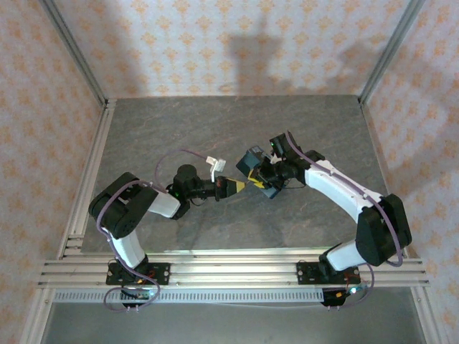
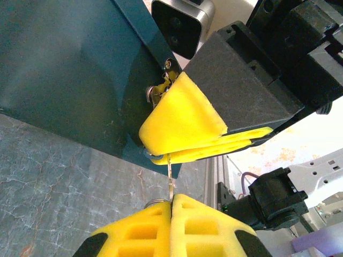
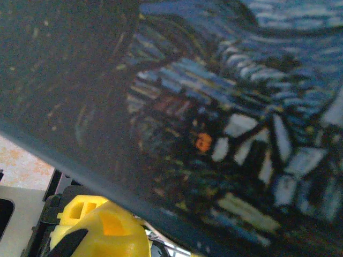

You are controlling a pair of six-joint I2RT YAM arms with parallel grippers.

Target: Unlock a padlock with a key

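Note:
My left gripper (image 2: 171, 201) is shut on the key (image 2: 170, 179), a thin metal sliver with its ring (image 2: 154, 203) beside the left finger. The key's tip reaches up between the yellow fingers of my right gripper (image 2: 153, 151), which are slightly apart. A small bluish edge of the padlock (image 2: 148, 155) peeks out there; the rest of it is hidden. From above, the left gripper (image 1: 239, 185) and right gripper (image 1: 259, 182) meet tip to tip mid-table.
The blue box (image 1: 251, 160) with yellow swirls is held up in my right gripper; its dark side (image 2: 69, 69) and a metal latch (image 2: 158, 92) are close, and its painted face (image 3: 225, 107) nearly touches the right wrist camera. Aluminium rails (image 1: 86, 179) edge the table.

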